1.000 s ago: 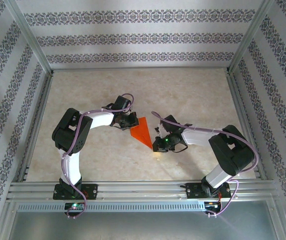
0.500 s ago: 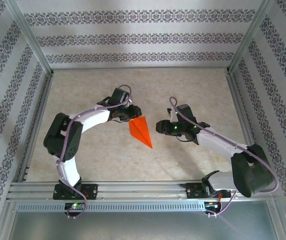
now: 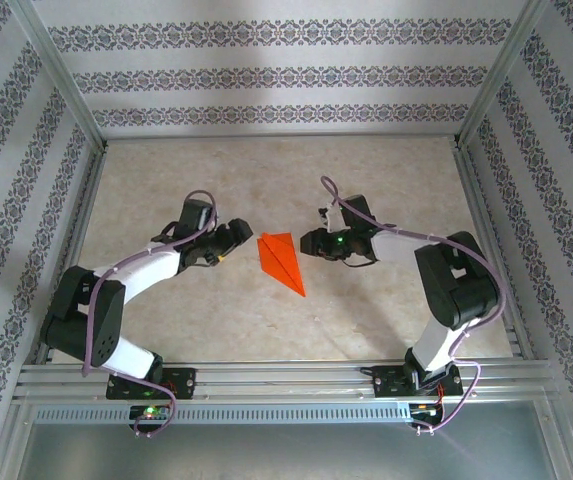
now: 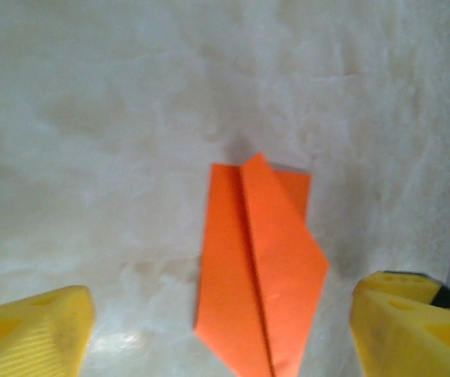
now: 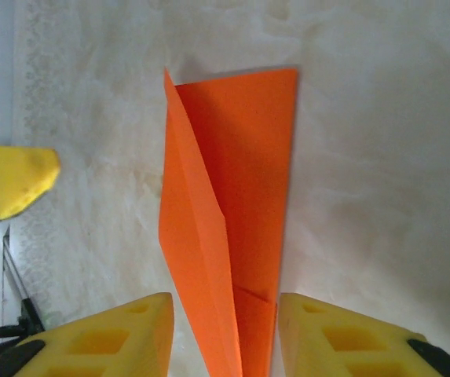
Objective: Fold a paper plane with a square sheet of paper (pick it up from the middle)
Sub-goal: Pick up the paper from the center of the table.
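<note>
The orange-red paper plane (image 3: 281, 262) lies flat on the table, its point toward the near right. My left gripper (image 3: 234, 240) is just left of the plane's wide end, apart from it. In the left wrist view the plane (image 4: 260, 275) lies ahead between the widely open left gripper (image 4: 221, 308) fingers (image 4: 32, 330), untouched. My right gripper (image 3: 309, 243) is close on the plane's right. In the right wrist view the plane (image 5: 232, 196) runs between the right gripper (image 5: 226, 314) fingers (image 5: 334, 334), which stand apart; a gap shows on the left side. One left fingertip (image 5: 16, 181) shows beyond.
The marbled table (image 3: 366, 180) is boxed in by aluminium rails (image 3: 266, 378) at the near edge and sides, with patterned walls behind. Both arms reach in toward the middle from their bases.
Both grippers have opened and let go of the plane. The left gripper has drawn back to the left; the right gripper has shifted up to the plane's right. The plane now rests on the table.
</note>
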You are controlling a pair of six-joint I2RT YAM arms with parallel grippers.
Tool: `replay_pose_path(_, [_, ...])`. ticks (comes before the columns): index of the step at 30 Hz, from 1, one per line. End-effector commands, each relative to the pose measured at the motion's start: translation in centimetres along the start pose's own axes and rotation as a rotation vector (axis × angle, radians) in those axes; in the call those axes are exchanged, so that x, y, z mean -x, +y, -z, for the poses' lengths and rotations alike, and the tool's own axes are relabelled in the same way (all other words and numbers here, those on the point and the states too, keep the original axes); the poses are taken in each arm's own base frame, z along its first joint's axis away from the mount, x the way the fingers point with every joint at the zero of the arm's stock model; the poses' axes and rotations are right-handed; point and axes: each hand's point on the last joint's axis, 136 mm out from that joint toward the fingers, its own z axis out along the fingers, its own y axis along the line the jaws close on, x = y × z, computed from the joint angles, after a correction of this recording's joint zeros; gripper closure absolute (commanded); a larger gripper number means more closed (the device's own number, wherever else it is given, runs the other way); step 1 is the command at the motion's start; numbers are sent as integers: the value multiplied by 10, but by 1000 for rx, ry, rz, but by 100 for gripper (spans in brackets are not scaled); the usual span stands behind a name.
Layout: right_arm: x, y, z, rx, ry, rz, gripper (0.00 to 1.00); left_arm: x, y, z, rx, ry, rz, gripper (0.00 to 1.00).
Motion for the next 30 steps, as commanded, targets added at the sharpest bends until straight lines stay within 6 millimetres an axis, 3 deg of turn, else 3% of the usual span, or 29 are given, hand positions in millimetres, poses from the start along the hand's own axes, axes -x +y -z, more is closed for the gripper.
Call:
replay_pose_path(1, [5,19,-13,80,34,68,62,15,-18,14,-88,-81,-8,9])
replay_pose_path(7, [4,16,-31,81,74,67,66,8,-15,15,-104,-72,-23,1])
replay_pose_path(16, [-4,13,-44,89,112,61,77,5,-19,12,-129,-48,-33,0])
replay_pose_path(22, [4,25,-37,127,76,69,94,2,-29,11,-183,-25,-43,0])
replay_pose_path(30, [29,61,-4,240,-54,55,99,-1,-61,20,-330,1,-48,0])
